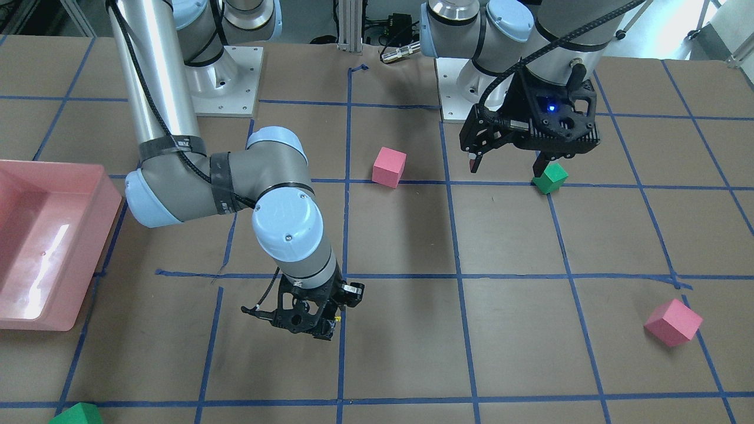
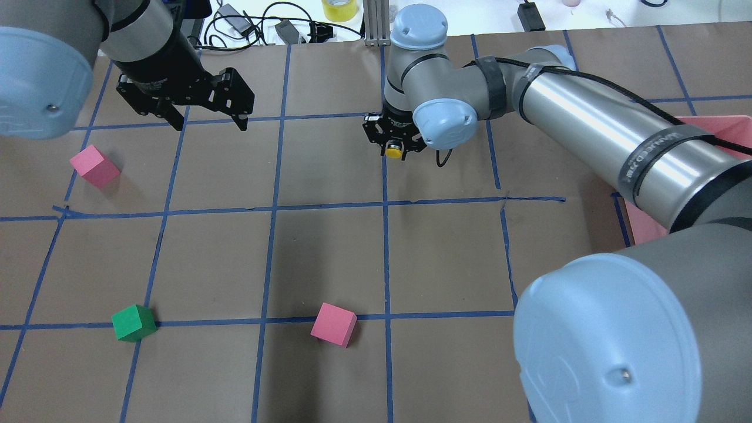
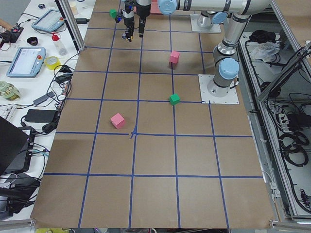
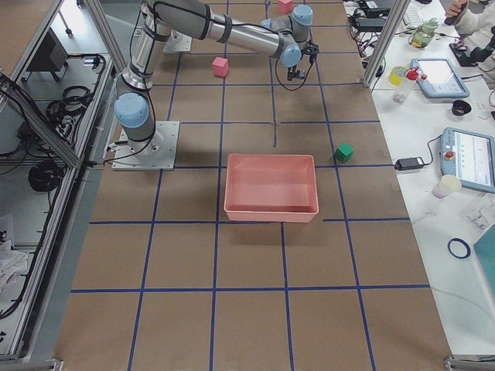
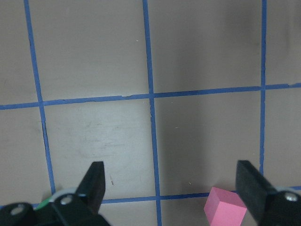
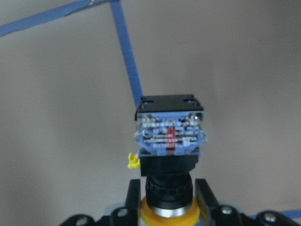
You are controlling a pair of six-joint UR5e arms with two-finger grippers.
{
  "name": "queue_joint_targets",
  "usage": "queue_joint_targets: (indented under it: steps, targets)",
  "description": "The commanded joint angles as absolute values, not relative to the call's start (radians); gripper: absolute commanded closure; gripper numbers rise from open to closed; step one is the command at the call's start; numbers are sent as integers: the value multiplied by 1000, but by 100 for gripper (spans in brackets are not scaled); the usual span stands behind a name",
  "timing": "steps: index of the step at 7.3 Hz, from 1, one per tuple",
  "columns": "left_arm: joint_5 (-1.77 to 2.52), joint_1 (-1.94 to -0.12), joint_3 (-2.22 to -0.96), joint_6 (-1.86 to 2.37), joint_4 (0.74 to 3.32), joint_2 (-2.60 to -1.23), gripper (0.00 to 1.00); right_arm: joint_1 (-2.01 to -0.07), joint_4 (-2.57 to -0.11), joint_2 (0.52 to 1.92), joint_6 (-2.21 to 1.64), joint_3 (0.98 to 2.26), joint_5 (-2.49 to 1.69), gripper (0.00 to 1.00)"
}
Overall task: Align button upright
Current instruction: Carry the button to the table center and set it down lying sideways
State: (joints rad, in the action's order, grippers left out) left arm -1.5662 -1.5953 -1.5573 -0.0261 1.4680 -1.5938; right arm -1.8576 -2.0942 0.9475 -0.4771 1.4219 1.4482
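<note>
My right gripper (image 2: 392, 143) is shut on the button (image 2: 393, 151), which shows its round yellow cap in the overhead view. In the right wrist view the button (image 6: 169, 134) sits between the fingers (image 6: 134, 193), yellow cap to one side, black body in the grip, contact block pointing out to the other. It is low over a blue tape line; it does not touch. In the front view this gripper (image 1: 321, 327) is near the table's middle. My left gripper (image 2: 209, 124) is open and empty above the table, its fingers (image 5: 94, 181) wide apart.
Pink cubes (image 2: 94, 166) (image 2: 333, 324) and a green cube (image 2: 133, 322) lie on the brown table. A second green cube (image 1: 76, 415) lies at the table's far edge. A pink tray (image 1: 88, 247) stands on my right side. A pink cube (image 5: 225, 207) shows below the left gripper.
</note>
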Motion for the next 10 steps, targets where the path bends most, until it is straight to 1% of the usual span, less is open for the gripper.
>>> queue_joint_targets:
  steps: [1,5,6,7,8,10]
  targets:
    - [-1566,-1595,-1559,-26,1468,-1594,0,-1888,-2126,894,-322,1407,1447,100]
    - [-1565,-1595,-1559,-25,1468,-1592,0,-1888,-2131,865,-336,1407,1434,100]
    - [-1565,-1595,-1562,-25,1467,-1592,0,-1888,-2153,861,-316,1408,1434,56]
    - [-1565,-1595,-1563,-25,1456,-1591,0,-1888,-2158,867,-277,1413,1434,8]
    - [-1565,-1595,-1565,-25,1430,-1592,0,-1888,-2154,873,-237,1420,1434,0]
    - [-1566,-1595,-1565,-18,1404,-1594,0,-1887,-2129,941,-162,1427,1439,0]
